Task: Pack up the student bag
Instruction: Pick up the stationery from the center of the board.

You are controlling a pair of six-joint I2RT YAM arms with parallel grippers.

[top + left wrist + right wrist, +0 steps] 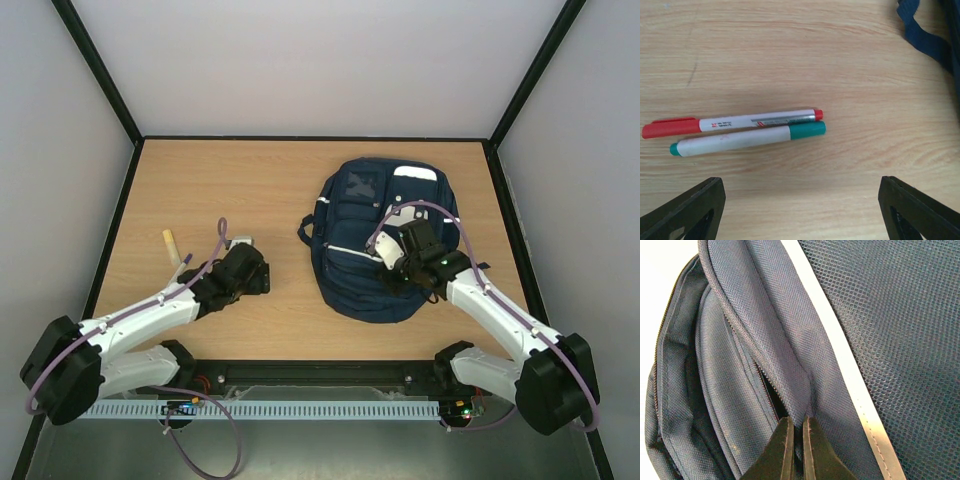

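Note:
The navy student bag [352,215] lies flat on the right half of the table. My right gripper [397,252] rests on its front and is shut on a fold of the bag's fabric [807,390], right beside an open zipper slit [766,385]; a white reflective stripe [850,375] runs past the fingers. My left gripper [801,186] hangs open over bare wood, its fingers wide apart. Just beyond it lie a red-capped marker [735,121] and a green-capped marker [747,139], side by side and touching. Nothing is between the left fingers.
A cream stick-like object [171,246] lies on the table to the left of the left gripper [250,262]. A dark bag strap [920,35] reaches into the top right of the left wrist view. Black frame rails edge the wooden table [230,180].

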